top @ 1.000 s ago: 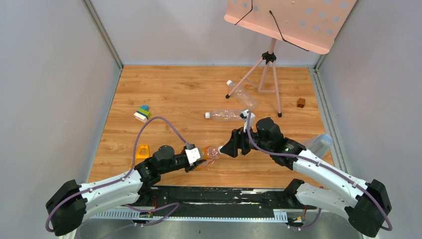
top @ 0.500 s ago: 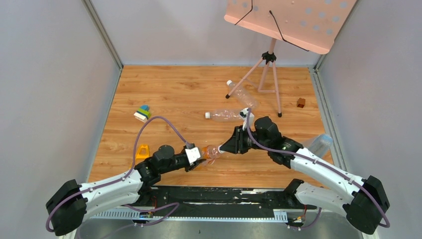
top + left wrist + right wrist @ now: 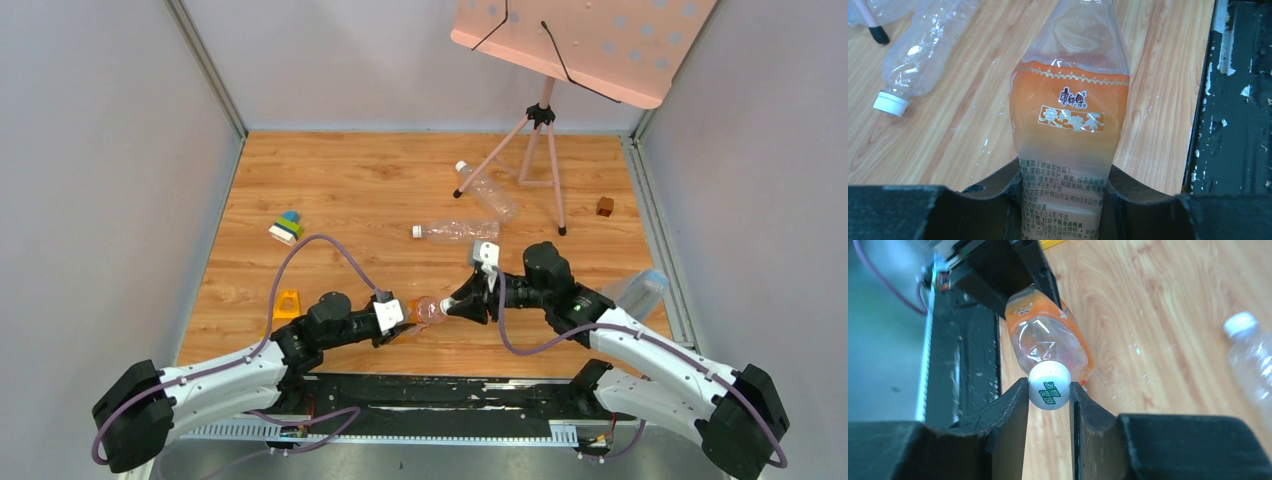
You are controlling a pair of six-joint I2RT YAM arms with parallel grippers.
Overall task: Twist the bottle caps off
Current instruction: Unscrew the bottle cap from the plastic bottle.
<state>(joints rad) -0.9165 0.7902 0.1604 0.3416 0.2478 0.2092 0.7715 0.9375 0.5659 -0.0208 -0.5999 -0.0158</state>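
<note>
Right fingers [image 3: 1009, 412] — now pinching cap [image 3: 1049, 387].

A pink perforated board [image 3: 580, 40] on a tripod [image 3: 541, 115] stands at the far right of the wooden table [image 3: 350, 190]. A brown cube [image 3: 605, 206] lies near it. Stacked coloured blocks [image 3: 287, 227] and a yellow block [image 3: 287, 301] lie at the left.

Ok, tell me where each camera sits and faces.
Top external: fixed above and behind the arm bases, looking down on the wooden table; both arms show, left tool and right tool meeting at the clear plastic orange-labelled bottle.
Left wrist: on the left arm, looking along that bottle toward its neck; its dark fingers grip it.
Right wrist: on the right arm, facing the left tool; its own fingers clamp the white round plastic cap.
Shared: both wrist views show that bottle from opposite ends.
</note>
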